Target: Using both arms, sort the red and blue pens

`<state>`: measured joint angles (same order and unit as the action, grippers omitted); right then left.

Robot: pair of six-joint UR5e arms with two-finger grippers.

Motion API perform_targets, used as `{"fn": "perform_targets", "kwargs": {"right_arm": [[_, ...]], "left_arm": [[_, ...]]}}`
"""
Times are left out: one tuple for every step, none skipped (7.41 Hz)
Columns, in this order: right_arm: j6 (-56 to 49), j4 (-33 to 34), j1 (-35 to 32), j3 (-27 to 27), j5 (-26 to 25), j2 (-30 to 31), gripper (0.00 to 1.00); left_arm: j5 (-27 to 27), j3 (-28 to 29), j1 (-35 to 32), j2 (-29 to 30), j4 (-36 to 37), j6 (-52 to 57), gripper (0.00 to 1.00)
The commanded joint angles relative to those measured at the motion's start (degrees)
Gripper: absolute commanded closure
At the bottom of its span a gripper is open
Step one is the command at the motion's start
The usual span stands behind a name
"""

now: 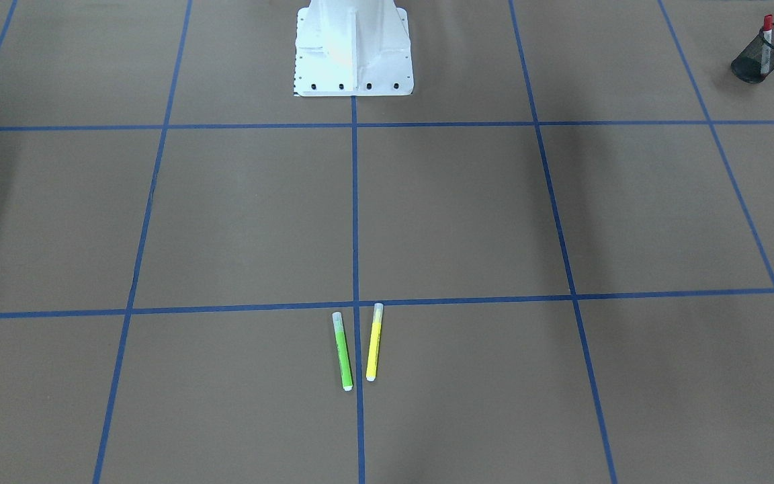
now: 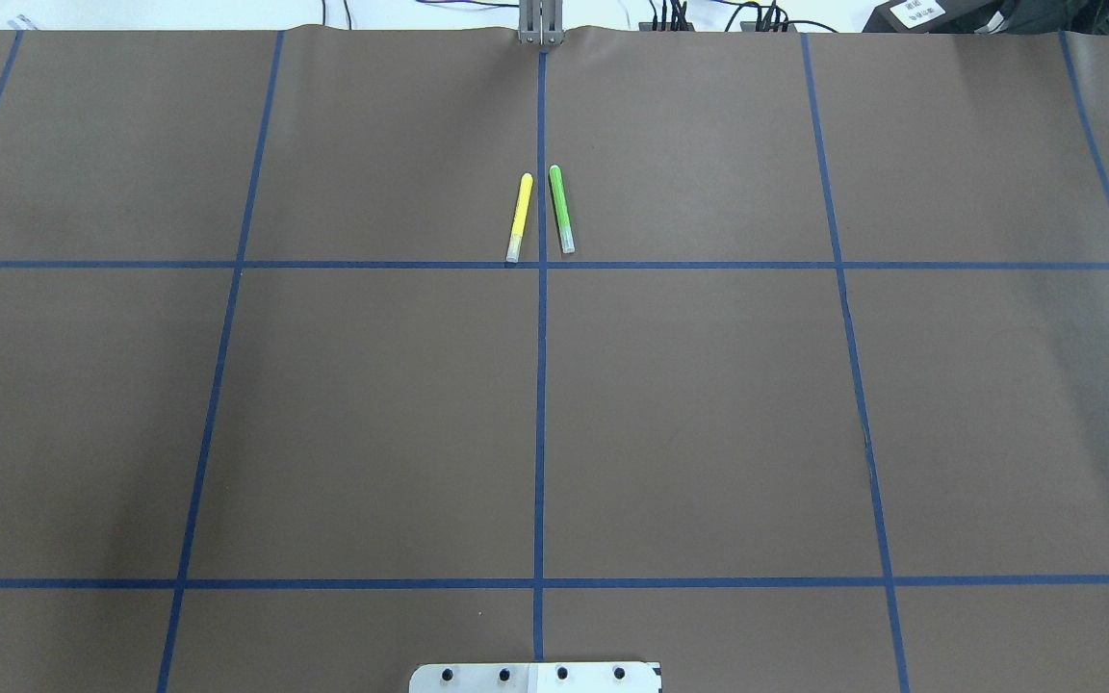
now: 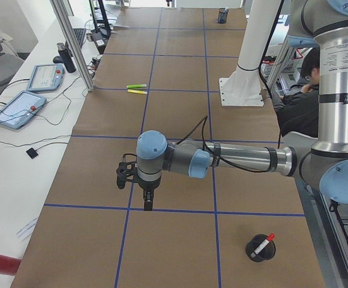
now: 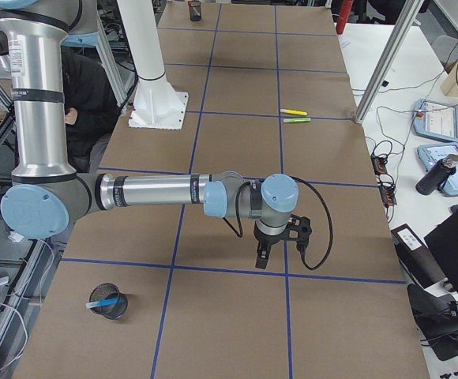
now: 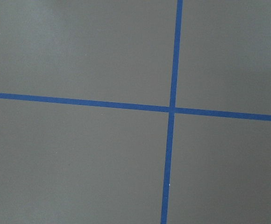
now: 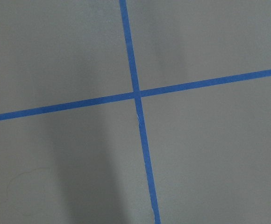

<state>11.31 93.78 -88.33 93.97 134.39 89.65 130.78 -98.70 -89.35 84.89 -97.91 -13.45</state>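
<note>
Red pen: the red pen (image 1: 766,47) was in a black mesh cup (image 1: 744,67) at the robot's left end of the table (image 2: 372,414).
Red pen axis: steep, leaning on the rim, with the red cap uppermost and clear of the cup.
Blue pen: the blue pen (image 4: 112,300) was in a second mesh cup (image 4: 120,310) at the robot's right end.
Blue pen axis: a lower slant across the cup, with the pale end poking past the rim towards the table's end.
Left gripper: the left gripper (image 3: 147,203) hung well above the table and pointed down. It showed only from the side, with its fingers spread wide.
Right gripper: the right gripper (image 4: 263,259) was the same, high over a tape line, and its fingers were spread wide too.
Task state: both pens looked sorted.
Risk, tipping: each cup seemed light, with a pen leaning off-centre. A sweep from a forearm drawing back could probably knock one over.
Risk, wrong pick: the green marker (image 2: 561,209) and the yellow marker (image 2: 519,218) lay side by side on the far half of the table. Either could be taken by mistake.
Risk, scrape: the fingertips were too high to drag on the table covering if an arm moved sideways.
</note>
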Motion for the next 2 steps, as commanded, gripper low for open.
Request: {"fn": "perform_targets", "kwargs": {"right_arm": [[0.0,0.0,0.0,0.0,0.0,0.0,0.0],[0.0,0.0,0.0,-0.1,0.0,0.1,0.0]], "left_arm": [[0.0,0.0,0.0,0.0,0.0,0.0,0.0],[0.1,0.0,0.0,0.0,-0.1,0.0,0.0]]}}
